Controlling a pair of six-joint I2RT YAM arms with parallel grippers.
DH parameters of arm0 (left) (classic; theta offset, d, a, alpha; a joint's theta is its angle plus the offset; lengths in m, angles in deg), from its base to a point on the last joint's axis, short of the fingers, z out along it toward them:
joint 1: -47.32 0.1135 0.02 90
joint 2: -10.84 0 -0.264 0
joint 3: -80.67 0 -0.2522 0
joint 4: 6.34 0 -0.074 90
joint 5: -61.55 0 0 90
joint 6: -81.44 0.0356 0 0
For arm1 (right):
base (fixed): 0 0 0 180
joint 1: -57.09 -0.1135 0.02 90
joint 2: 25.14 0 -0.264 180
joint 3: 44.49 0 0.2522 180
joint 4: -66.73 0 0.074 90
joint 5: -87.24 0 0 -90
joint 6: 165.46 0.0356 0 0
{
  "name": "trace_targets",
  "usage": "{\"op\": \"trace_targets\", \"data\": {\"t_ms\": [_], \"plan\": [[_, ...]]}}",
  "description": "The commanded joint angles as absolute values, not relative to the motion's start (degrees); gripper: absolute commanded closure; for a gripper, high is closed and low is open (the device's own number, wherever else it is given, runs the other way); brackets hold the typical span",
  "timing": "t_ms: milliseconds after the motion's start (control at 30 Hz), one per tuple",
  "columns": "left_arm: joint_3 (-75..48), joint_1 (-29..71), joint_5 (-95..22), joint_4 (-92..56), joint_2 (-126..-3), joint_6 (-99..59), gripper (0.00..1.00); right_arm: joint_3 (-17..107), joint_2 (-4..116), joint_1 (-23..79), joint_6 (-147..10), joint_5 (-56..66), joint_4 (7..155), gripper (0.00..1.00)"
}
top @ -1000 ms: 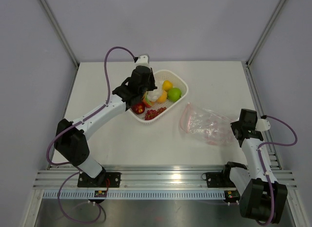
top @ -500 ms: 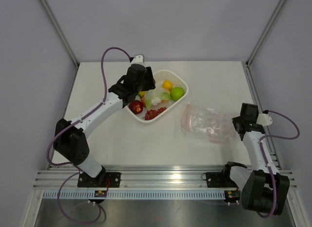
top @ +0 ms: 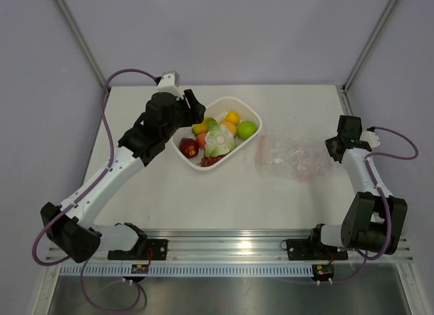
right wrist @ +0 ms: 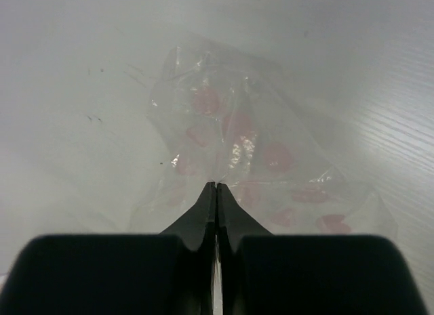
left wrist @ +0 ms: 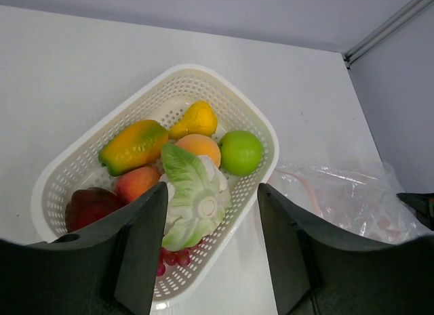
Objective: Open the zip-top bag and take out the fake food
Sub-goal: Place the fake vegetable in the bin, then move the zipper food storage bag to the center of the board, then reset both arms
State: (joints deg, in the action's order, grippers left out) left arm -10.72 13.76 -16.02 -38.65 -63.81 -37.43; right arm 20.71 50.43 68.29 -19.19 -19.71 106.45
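All food (top: 215, 135) sits in the basket (top: 253, 114) at centre frame; the bag (top: 293, 156) lies centre right, seemingly empty. Spread wide, the left gripper (left wrist: 211, 200) hangs above the basket; the right gripper (right wrist: 215, 187) is pinched together beside the bag. Best to retreat upward, snagging neither.

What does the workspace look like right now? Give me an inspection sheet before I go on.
Surface: white table, flat and matte.
Job's things: zip-top bag to the right of the basket, its right end drawn up, no food seen inside; fake food is all piled in the basket.
Clutter: white perforated basket.
Hands: left hand open, above the basket; right hand shut at the bag's right edge; cannot tell whether it is pinching film.
Cables: purple cable loops off the left arm; second purple cable off the right.
Surroundings: grey walls; aluminium rail at the near edge.
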Motion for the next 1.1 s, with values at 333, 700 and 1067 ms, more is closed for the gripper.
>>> {"op": "trace_targets", "data": {"t_ms": [333,700,1067], "plan": [[-18.5,13.83,-19.04,-42.16,-51.75,-38.09,0.36,29.56,50.01,68.17,-25.36,-13.49,107.21,0.21],[-30.36,13.83,-22.29,-40.14,-39.18,-37.65,0.25,25.88,35.53,68.08,-33.89,-2.94,108.26,0.01],[-46.79,13.83,-21.15,-37.33,-18.38,-39.59,0.01,14.91,3.27,68.08,-45.05,9.79,110.81,0.01]]}}
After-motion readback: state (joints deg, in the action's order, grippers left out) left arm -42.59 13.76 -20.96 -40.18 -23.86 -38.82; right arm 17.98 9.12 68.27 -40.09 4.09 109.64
